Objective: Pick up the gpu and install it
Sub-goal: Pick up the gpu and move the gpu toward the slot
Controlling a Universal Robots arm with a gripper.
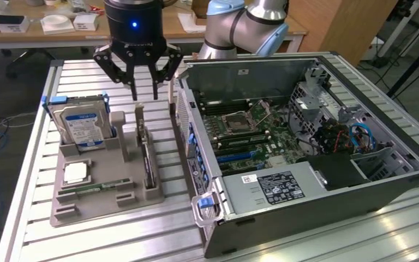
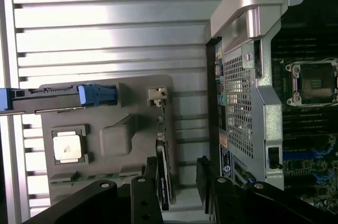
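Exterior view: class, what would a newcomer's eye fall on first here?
The open computer case on the exterior view's right, motherboard bared, strikes first. Next, the black gripper, jaws open, hangs over the gpu standing on edge in the grey tray, beside a blue-labelled hard drive.

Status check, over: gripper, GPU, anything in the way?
Gripper open, above the grey holder tray. Thin dark GPU card with silver bracket upright in its slot, not gripped. Silver hard drive alongside, apart.
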